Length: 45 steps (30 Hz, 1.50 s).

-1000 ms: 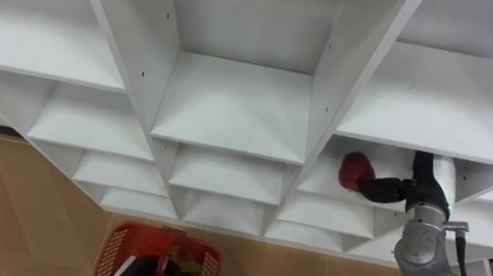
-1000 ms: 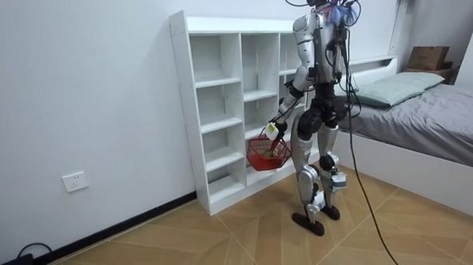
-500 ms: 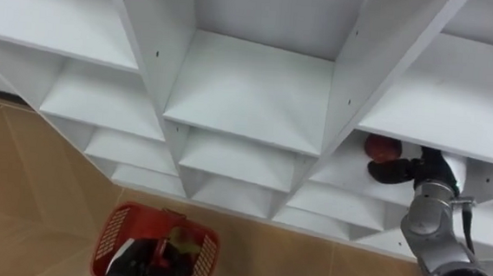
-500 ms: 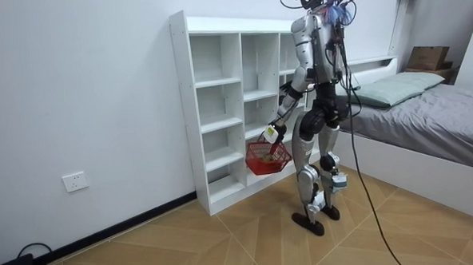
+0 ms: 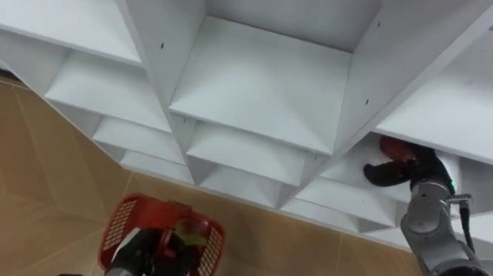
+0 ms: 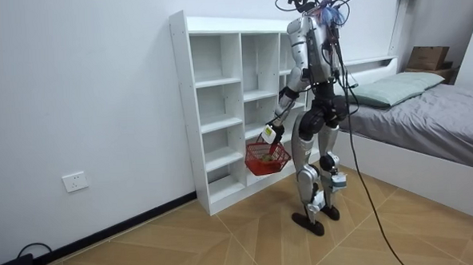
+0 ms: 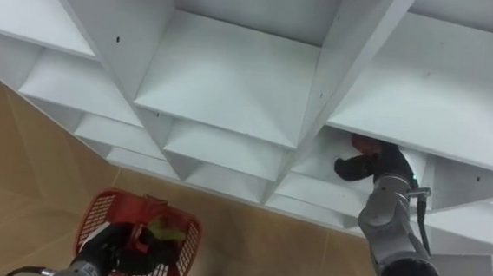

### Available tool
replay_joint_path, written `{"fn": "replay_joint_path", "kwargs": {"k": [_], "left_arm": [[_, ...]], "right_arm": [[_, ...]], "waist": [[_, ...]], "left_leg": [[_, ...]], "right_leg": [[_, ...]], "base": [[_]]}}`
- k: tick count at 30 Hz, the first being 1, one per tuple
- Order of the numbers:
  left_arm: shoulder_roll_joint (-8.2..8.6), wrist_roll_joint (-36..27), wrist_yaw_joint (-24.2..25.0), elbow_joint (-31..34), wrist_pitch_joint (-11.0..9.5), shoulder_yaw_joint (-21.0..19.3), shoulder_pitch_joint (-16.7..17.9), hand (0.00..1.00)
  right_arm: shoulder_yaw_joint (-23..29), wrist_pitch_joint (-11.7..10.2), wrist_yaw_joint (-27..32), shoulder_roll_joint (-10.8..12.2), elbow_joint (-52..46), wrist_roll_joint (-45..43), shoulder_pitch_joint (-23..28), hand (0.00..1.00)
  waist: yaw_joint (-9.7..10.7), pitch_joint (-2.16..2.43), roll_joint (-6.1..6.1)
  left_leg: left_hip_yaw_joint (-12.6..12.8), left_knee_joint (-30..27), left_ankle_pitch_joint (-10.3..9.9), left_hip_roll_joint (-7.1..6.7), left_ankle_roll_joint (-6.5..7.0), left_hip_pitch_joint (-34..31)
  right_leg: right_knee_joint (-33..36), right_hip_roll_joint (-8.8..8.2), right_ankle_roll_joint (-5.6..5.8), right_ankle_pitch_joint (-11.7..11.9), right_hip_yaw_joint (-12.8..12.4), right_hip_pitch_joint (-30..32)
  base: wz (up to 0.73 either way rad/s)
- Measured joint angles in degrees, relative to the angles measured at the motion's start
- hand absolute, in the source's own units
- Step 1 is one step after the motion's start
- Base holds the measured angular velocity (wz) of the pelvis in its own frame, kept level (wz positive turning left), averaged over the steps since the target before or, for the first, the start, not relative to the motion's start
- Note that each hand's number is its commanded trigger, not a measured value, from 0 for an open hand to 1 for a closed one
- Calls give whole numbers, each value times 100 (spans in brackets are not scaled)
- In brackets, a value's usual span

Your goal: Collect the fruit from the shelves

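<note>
Down low and nearest, the left hand (image 5: 140, 254) is clenched on the handle of the red basket (image 5: 119, 225), which hangs over the wooden floor (image 5: 18, 166) at the robot's left. Inside the basket lie a yellow-green fruit (image 5: 192, 233) and something darker red beside it; what else is in there I cannot tell. Now up to the white closet (image 5: 267, 87), and here's the action: in the right-hand column, one shelf down, the right hand (image 5: 398, 172) is inside the compartment with its dark fingers open beside the red fruit (image 5: 394, 148). A second ago that fruit sat in plain sight to the left of the fingertips; half a second ago the hand was coming in beneath it; now only the fruit's top shows above the fingers, but the grasp has not closed. The head camera has swung too, since the whole closet sits differently in the picture. The compartments to the left and centre are bare white boards. From across the room, the robot stands upright, facing the closet's right columns, right arm reaching in at chest height and the basket dangling from the left hand by its thigh, a little further to the room view's left than a second ago. Behind it, far on the room view's right, is a bed (image 6: 435, 112).
</note>
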<state>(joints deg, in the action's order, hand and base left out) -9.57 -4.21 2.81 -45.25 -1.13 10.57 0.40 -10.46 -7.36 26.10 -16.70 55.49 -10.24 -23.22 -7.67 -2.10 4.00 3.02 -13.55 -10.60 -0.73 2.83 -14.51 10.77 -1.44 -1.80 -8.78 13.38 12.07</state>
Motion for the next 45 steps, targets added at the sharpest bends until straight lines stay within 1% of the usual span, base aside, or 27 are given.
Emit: {"fn": "replay_joint_path", "kwargs": {"k": [5,7,9,19,20,21,22,23,24,27,29,30,32,38,40,45], "left_arm": [[-1,1,4,-78,-3,0,-98,100],[-5,14,4,-146,-3,-4,-141,100],[-4,31,3,-178,-2,-5,-137,100],[1,40,-13,-181,-2,-12,-137,100],[1,59,-12,-181,-2,-13,-137,100],[2,126,-10,-180,-2,-17,-137,100],[2,171,-7,-181,-2,-21,-136,100],[2,185,-5,-181,-2,-21,-136,100],[2,225,1,-183,-2,-21,-134,100],[2,255,13,-182,-2,-22,-99,100],[2,255,15,-182,-1,-22,-80,100],[2,255,15,-182,0,-22,-73,100],[1,256,16,-183,2,-21,-67,100],[2,256,25,-182,5,-25,-57,100],[2,256,28,-181,5,-25,-59,100],[2,257,27,-181,5,-26,-58,100]], "right_arm": [[-18,0,-115,-60,-2,-18,-43,0],[-101,0,-130,-88,-2,-50,-45,0],[-185,-3,-149,-90,-2,-113,-48,0],[-185,-1,-314,-101,7,-149,-61,0],[-183,1,-317,-101,10,-161,-62,11],[-177,1,-323,-103,10,-169,-64,29],[-176,2,-338,-110,10,-180,-66,86],[-176,2,-347,-116,10,-180,-67,100],[-177,8,-366,-127,10,-180,-76,100],[-174,119,-396,-138,101,-257,-170,100],[-174,132,-417,-148,221,-343,-247,100],[-173,193,-434,-152,236,-378,-281,100],[-172,220,-438,-164,246,-388,-285,100],[-156,256,-524,-168,253,-530,-288,100],[-156,306,-571,-167,248,-593,-290,100],[-156,353,-634,-168,247,-633,-313,100]], "waist": [[-53,2,-3],[-63,4,-7],[-64,4,-8],[-68,9,-16],[-70,10,-16],[-71,11,-15],[-71,12,-15],[-71,12,-14],[-73,12,-14],[-75,15,-14],[-75,17,-13],[-78,18,-15],[-86,20,-14],[-88,51,1],[-88,64,2],[-88,64,2]], "left_leg": [[7,-1,0,1,0,0],[10,-1,0,1,0,3],[12,-3,0,1,0,4],[12,-14,1,1,0,4],[13,-14,2,1,-1,4],[13,-13,2,1,-1,4],[13,-13,2,1,-1,4],[13,-13,2,1,-1,4],[13,-13,3,1,-1,4],[12,-13,3,1,0,12],[8,-14,3,1,0,15],[7,-14,4,1,0,16],[2,-17,4,2,1,27],[0,-22,5,3,1,30],[1,-23,8,3,1,34],[2,-22,23,1,1,34]], "right_leg": [[1,0,0,0,1,2],[1,0,0,0,-4,1],[1,0,0,0,-10,2],[11,-1,-1,1,-8,2],[12,-1,-1,1,-7,3],[14,-1,-1,1,-4,5],[15,-1,-1,1,2,5],[17,-2,-1,1,4,5],[20,-3,-1,0,9,6],[37,-7,-1,0,30,11],[49,-13,-1,0,72,11],[54,-16,-1,0,87,12],[78,-17,-1,0,96,12],[86,-20,-1,0,106,11],[92,-21,-1,0,105,9],[97,-26,-1,1,108,9]], "base": [[0],[0],[0],[0],[0],[0],[0],[0],[0],[0],[0],[0],[0],[0],[0],[0]]}}
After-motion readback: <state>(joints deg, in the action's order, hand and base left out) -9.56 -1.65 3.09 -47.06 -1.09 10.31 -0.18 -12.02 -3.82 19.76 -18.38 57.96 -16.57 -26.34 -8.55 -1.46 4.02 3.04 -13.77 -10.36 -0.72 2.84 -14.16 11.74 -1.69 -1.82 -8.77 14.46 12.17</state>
